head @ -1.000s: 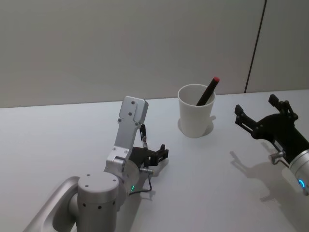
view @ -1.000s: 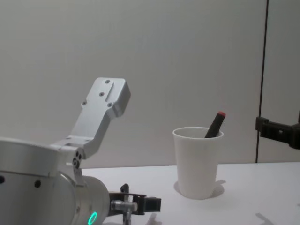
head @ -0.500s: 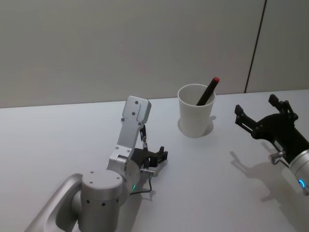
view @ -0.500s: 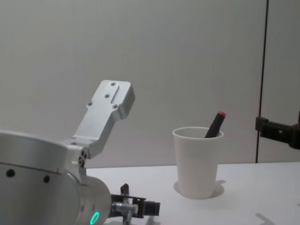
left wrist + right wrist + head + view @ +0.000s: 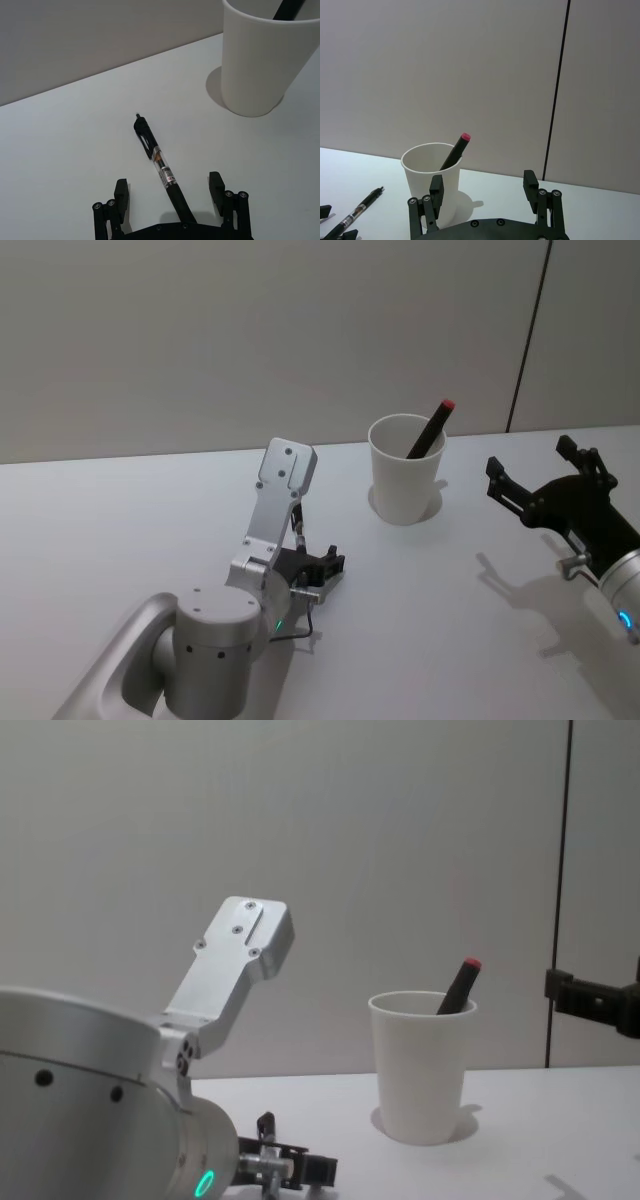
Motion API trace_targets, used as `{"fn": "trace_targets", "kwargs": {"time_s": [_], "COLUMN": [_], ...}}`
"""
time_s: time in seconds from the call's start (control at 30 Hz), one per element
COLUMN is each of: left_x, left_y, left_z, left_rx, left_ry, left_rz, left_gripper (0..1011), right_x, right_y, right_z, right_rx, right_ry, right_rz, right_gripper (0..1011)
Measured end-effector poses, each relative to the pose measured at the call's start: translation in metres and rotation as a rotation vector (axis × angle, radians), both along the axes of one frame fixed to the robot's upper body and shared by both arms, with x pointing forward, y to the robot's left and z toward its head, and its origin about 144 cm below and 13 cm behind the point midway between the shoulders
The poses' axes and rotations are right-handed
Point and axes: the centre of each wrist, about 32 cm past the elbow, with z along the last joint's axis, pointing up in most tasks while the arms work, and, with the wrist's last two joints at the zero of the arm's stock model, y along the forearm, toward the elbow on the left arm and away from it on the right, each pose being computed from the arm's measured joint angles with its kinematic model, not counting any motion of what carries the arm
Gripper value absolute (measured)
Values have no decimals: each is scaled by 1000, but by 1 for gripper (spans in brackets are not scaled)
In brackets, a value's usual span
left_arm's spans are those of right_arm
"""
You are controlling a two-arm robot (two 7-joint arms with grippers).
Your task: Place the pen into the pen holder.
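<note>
Head view: the white table spreads across the scene, and the left arm reaches out over its middle. The left gripper is low over the table, near and left of the pen holder. The right gripper hangs above the table's right side, to the right of the holder and apart from it. In the right wrist view its fingers stand wide apart with nothing between them.

The pen holder, a white paper cup, stands upright toward the far side of the table. A red-capped pen leans inside it against the right of the rim, its cap sticking out above.

In the left wrist view a black pen lies flat on the table. Its front part passes between the left gripper's fingers, which are spread apart on either side and do not touch it. Its push-button end points away from the gripper, and the holder stands beyond and to the right, apart from the pen.
</note>
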Motion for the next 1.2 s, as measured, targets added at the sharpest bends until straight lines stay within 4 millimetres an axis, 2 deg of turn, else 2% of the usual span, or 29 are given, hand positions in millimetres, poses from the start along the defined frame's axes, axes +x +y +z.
{"fn": "trace_targets", "kwargs": {"time_s": [0.47,0.63,0.67,1.0,1.13,1.2], "left_x": [2,3,3,3,3,3], "left_y": [-1,-2,-2,-2,-2,-2], "left_z": [1,1,1,1,1,1], "left_rx": [14,16,16,20,21,21], "left_ry": [9,11,11,14,14,15], "left_rz": [6,7,7,8,9,9], "left_gripper": [998,907,854,671,641,585], "right_x": [0,0,0,0,0,0], "right_y": [0,0,0,0,0,0], "right_z": [0,0,0,0,0,0], "right_rx": [0,0,0,0,0,0], "right_ry": [0,0,0,0,0,0], "right_rz": [0,0,0,0,0,0], "right_gripper": [1002,1002,1001,1001,1001,1002]}}
